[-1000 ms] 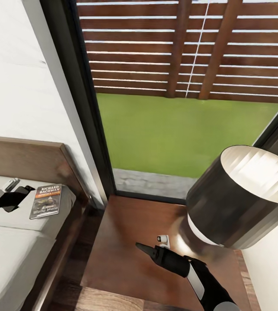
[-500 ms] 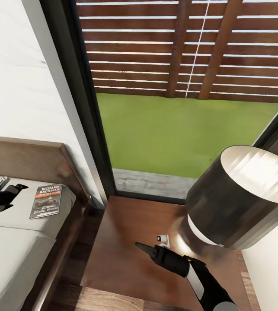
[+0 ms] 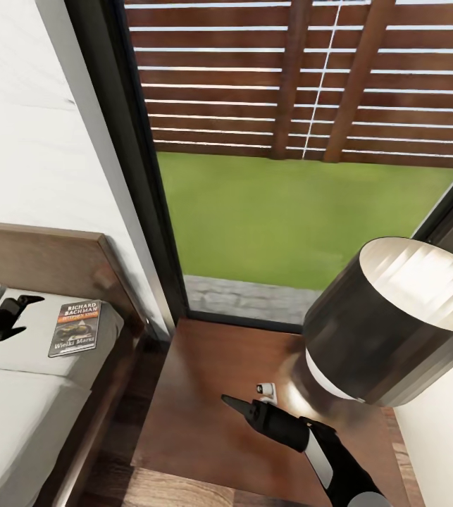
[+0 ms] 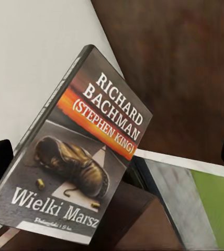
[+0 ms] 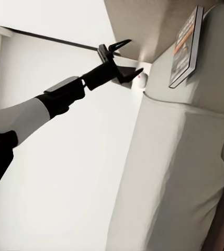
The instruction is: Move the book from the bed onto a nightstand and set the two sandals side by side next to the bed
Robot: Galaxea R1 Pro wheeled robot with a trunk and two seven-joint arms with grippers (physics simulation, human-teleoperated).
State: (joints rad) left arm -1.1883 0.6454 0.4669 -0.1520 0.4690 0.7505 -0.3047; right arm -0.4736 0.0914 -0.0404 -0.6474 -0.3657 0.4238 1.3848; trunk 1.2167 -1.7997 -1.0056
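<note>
1. I see the book (image 3: pixel 75 327) lying flat, cover up, on the bed (image 3: pixel 22 408) mattress at its far right corner, beside the headboard.
2. My left gripper (image 3: pixel 8 306) hovers just left of the book, fingers spread open, gripping nothing.
3. My right gripper (image 3: pixel 244 401) hangs over the nightstand (image 3: pixel 205 394) tabletop near the lamp (image 3: pixel 388 324); fingers look parted and empty.
4. The nightstand stands right of the bed, before the window (image 3: pixel 289 211).
</note>
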